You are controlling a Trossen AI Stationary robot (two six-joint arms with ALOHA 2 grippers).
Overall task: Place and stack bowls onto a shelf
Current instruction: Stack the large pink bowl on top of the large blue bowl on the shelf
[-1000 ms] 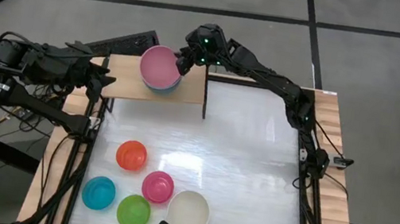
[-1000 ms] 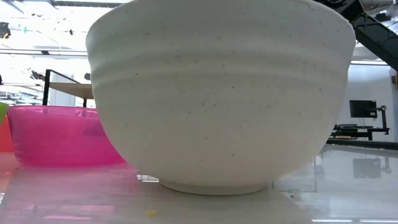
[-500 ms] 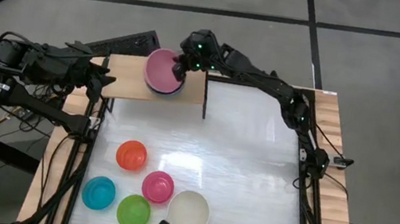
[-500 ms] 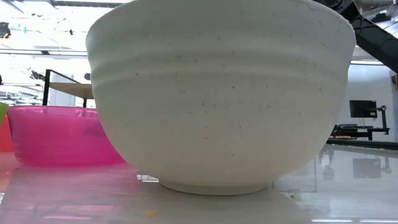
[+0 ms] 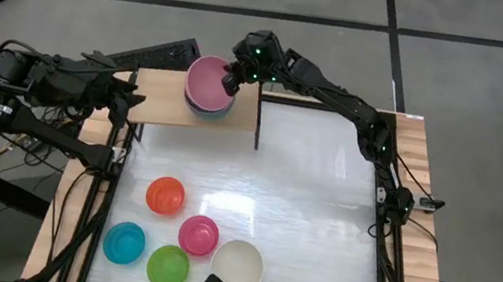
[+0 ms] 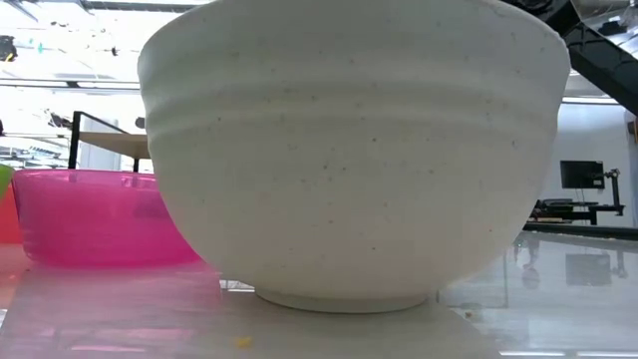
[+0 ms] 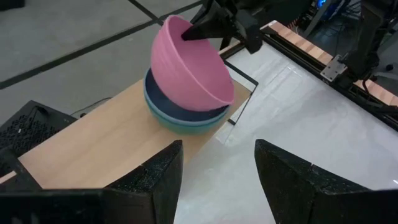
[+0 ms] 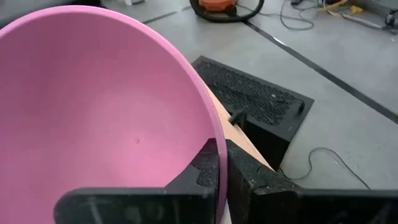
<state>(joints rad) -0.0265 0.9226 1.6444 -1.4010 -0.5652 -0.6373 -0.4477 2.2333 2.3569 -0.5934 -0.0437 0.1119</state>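
On the light-wood shelf [image 5: 162, 99] at the table's far left stands a stack of bowls. A dark blue bowl [image 7: 180, 109] sits in a teal one [image 7: 186, 126], and a pink bowl [image 5: 207, 81] lies tilted on top. My right gripper [image 5: 232, 78] is shut on the pink bowl at the shelf's right end. My left gripper [image 7: 217, 180] hangs open just off the shelf's left end, holding nothing. Red [image 5: 165, 195], magenta [image 5: 199, 235], cyan [image 5: 124, 242], lime [image 5: 168, 267] and cream [image 5: 236, 267] bowls rest on their bases near the table's front edge. My right gripper pinches the pink bowl's rim [image 8: 214, 134] on the side toward the table's right. One finger [image 8: 204, 171] is inside the bowl and the other outside its wall. The fingers come from the right, slanting downward. The bowl is tilted, its underside [image 7: 199, 93] resting in the dark blue bowl.
The shelf's black metal leg frame [image 5: 258, 122] stands just right of the stack. The white tabletop's [image 5: 313, 201] right half is bare. In the low view the cream bowl [image 6: 349, 150] fills the picture, with the magenta one [image 6: 90, 214] beside it.
My right gripper has swung a little toward the shelf's left end and back again. The pink bowl moved with it on the stack and now sits slightly farther right, with the lower bowls showing on its near side.
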